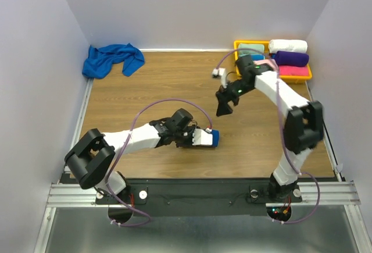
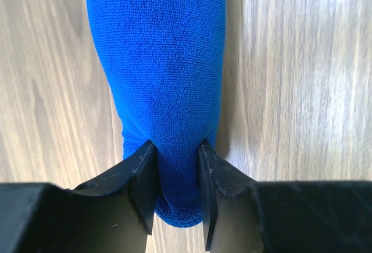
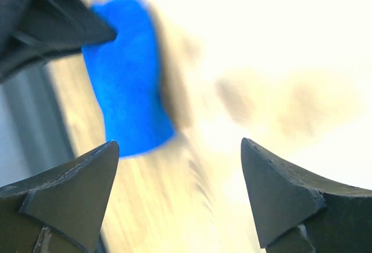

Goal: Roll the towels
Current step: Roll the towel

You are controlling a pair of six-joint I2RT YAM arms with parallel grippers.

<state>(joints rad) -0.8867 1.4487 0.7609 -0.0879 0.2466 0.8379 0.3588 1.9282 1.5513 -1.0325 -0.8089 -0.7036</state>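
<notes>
Left gripper (image 2: 177,148) near table's (image 1: 174,84) middle, jaws pinched on one end of rolled blue towel (image 2: 157,61). Yellow tray (image 1: 237,45) at far right corner, rolled towels (image 1: 288,46) inside: teal, white, purple, pink. Right gripper (image 3: 180,160) near left one, jaws wide apart, holding nothing. Second blue towel (image 1: 110,58) crumpled at far left corner.

Blurred rolled towel (image 3: 128,72), right wrist view

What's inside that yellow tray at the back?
The yellow plastic tray holds cloth towels: white roll, purple roll, teal roll, a pink edge. The right arm hides its near-left part.
</notes>
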